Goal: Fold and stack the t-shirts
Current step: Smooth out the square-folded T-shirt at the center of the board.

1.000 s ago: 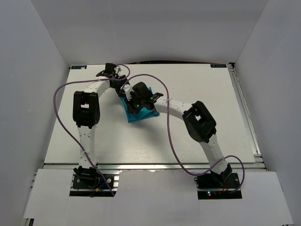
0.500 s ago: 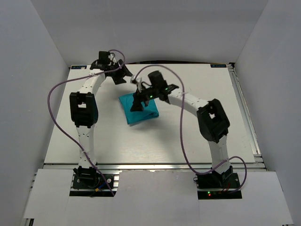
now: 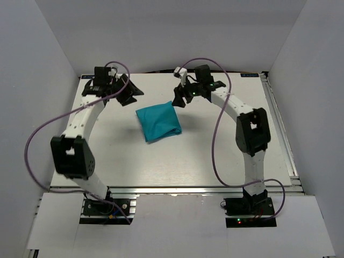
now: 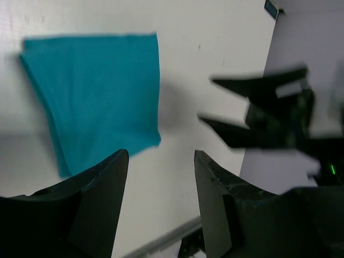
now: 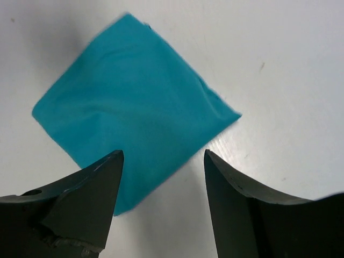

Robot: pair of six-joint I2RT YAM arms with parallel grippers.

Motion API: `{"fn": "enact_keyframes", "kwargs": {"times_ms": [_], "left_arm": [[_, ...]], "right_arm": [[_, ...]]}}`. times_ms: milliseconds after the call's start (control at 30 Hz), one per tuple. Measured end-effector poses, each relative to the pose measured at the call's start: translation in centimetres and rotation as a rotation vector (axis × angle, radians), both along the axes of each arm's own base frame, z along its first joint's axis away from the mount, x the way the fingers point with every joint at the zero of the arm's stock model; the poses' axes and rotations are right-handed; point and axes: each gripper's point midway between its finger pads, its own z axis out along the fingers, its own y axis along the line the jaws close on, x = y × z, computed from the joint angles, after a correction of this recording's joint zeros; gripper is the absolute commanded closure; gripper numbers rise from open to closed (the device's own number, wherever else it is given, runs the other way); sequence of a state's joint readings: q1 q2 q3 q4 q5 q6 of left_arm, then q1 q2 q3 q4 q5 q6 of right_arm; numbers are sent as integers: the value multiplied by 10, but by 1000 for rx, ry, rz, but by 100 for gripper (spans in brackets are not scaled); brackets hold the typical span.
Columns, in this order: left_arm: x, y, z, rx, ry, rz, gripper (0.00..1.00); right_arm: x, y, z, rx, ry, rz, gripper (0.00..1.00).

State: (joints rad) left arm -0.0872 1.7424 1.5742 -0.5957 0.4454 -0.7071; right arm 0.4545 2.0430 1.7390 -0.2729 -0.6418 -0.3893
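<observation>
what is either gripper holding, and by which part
Nothing: left gripper and right gripper are open, both clear of the folded t-shirt on the table.

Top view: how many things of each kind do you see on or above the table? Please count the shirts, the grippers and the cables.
teal t-shirt: 1
grippers: 2, the left gripper and the right gripper
purple cables: 2
Total: 5
</observation>
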Motion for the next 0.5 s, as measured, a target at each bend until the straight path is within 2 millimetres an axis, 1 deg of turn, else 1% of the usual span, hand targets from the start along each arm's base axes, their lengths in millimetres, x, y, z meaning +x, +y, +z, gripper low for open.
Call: {"fn": "enact_keyframes", "kwargs": {"times_ms": [67, 133, 200, 267, 333, 367, 433, 500], "left_arm": [[-33, 2, 10, -16, -6, 9, 39], [-66, 1, 11, -32, 3, 16, 40], [-92, -1, 3, -49, 27, 22, 40], [-113, -7, -14, -56, 76, 19, 40], [-129, -14, -40, -55, 148, 7, 40], [-135, -16, -52, -52, 183, 5, 40], [-146, -21, -75, -43, 248, -3, 40], [-152, -22, -90, -33, 286, 1, 40]], "right_arm": [[15, 7, -24, -16, 89, -56, 32], [28, 9, -50, -32, 150, -115, 31], [27, 7, -76, -60, 224, -158, 31], [26, 5, -94, -73, 283, -190, 31], [27, 2, -102, -76, 320, -217, 31], [28, 0, -104, -73, 329, -227, 31], [31, -4, -104, -61, 349, -245, 31], [34, -6, -100, -39, 358, -246, 31]]}}
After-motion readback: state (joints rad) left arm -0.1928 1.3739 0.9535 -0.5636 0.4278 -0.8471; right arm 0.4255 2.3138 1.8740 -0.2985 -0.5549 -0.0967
